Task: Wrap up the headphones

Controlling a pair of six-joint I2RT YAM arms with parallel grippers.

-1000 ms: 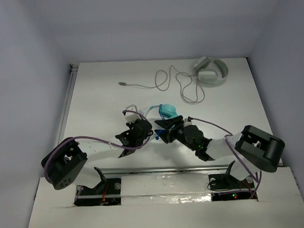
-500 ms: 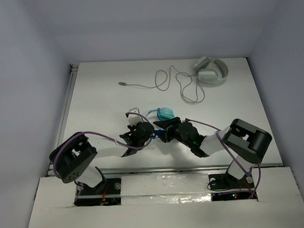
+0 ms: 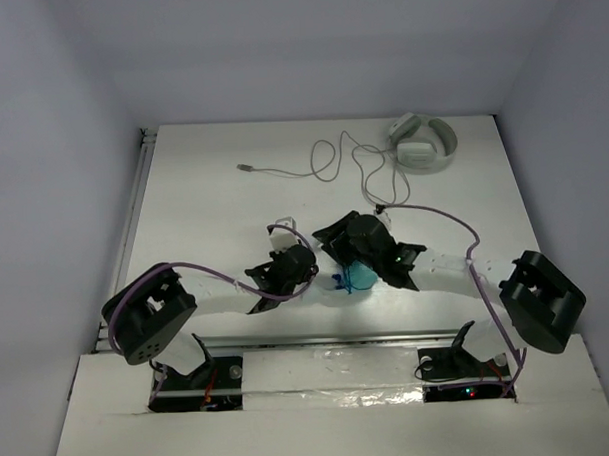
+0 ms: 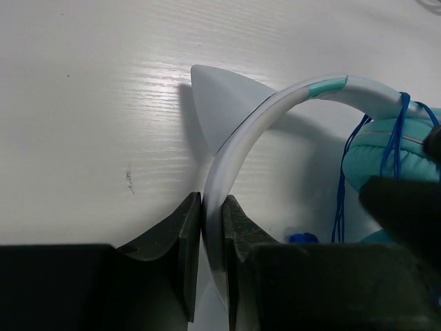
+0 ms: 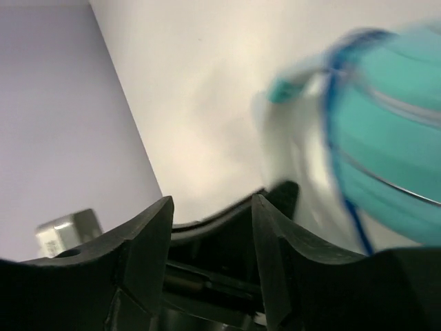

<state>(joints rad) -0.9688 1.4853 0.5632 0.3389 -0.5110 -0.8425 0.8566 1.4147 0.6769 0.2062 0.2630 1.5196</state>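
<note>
The headphones have a teal ear cup [image 3: 361,276], a white headband [image 4: 241,131] and a thin blue cable [image 4: 394,134] looped over the cup [image 4: 389,155]. My left gripper [image 3: 283,272] is shut on the headband [image 4: 212,227], with a white pointed ear piece [image 4: 220,96] just beyond the jaws. My right gripper [image 3: 343,237] is open and empty, right above the teal cup. In the right wrist view the cup [image 5: 386,152] and cable are blurred to the right of the jaws [image 5: 212,207], and nothing is between them.
Grey-white headphones [image 3: 423,144] lie at the back right of the white table [image 3: 204,211], their grey cable [image 3: 347,166] snaking left to a plug [image 3: 245,167]. Purple arm cables loop beside both grippers. Walls enclose the table on three sides.
The teal ear cup has swung from the far side of the grippers to the near side. My right arm is now over it. My left gripper stayed shut on the headband.
</note>
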